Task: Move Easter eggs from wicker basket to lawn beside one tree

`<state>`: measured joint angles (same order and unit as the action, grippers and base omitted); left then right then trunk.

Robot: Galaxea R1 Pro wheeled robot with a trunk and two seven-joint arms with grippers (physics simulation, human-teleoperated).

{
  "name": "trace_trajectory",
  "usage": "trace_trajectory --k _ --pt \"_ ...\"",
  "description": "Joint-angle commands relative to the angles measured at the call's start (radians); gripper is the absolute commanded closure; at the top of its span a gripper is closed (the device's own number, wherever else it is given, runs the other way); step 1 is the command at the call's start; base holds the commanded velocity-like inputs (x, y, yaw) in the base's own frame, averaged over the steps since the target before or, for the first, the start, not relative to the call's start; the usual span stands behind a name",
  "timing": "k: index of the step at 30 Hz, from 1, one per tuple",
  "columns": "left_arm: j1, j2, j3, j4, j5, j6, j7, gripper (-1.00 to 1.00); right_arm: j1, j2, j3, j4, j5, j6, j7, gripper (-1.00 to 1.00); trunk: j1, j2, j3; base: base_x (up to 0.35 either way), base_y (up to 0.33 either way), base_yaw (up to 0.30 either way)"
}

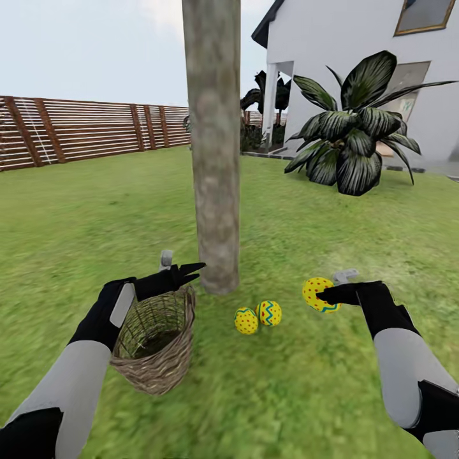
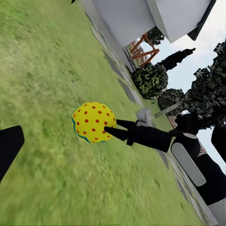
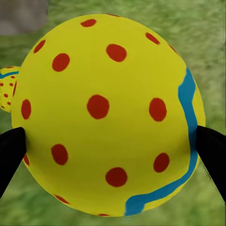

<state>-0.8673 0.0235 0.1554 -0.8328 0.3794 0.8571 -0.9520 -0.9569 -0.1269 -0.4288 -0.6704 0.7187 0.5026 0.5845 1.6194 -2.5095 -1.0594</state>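
1. Holding the third Easter egg [image 1: 318,294] in my right gripper [image 1: 323,295], I have my two black fingers clamped on its opposite sides; the right wrist view shows a fingertip [image 3: 11,155] pressed against each flank of the shell, just below its widest part.
2. That egg hangs above the lawn [image 1: 76,210], to the right of the thick pale tree trunk [image 1: 214,146] and near the two eggs already lying on the grass, the left one [image 1: 246,320] and the right one [image 1: 269,313], which touch each other just beside the foot of the trunk.
3. My left gripper [image 1: 191,271] sits at the rim of the wicker basket [image 1: 156,344], fingers spread wide open; they do not pinch the weave. The basket tilts and looks empty inside.
4. I judge the egg to be light, rigid and smooth, so it is likely to slip or roll. A hold across the widest girth is safest; a grip nearer either end could squeeze it out.
5. The basket looks light and slightly springy; its rim is the natural place to take it.
6. Setting the egg low on the grass beside the other two before my fingers part should stop it rolling away from the tree.
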Motion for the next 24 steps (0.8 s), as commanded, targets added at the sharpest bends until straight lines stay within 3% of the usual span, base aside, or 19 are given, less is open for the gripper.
trace_trajectory --k 1,24 --pt "-0.001 0.000 0.001 0.000 0.001 0.005 -0.002 -1.00 0.000 0.002 -0.004 -0.002 0.011 0.000 0.006 1.00 0.000 0.000 -0.001 0.000 -0.333 0.284" --pt "-0.001 -0.004 0.001 0.001 0.003 0.005 -0.002 -1.00 0.000 0.004 -0.004 -0.002 0.011 -0.001 0.003 1.00 0.000 0.000 -0.001 0.000 -0.333 0.285"
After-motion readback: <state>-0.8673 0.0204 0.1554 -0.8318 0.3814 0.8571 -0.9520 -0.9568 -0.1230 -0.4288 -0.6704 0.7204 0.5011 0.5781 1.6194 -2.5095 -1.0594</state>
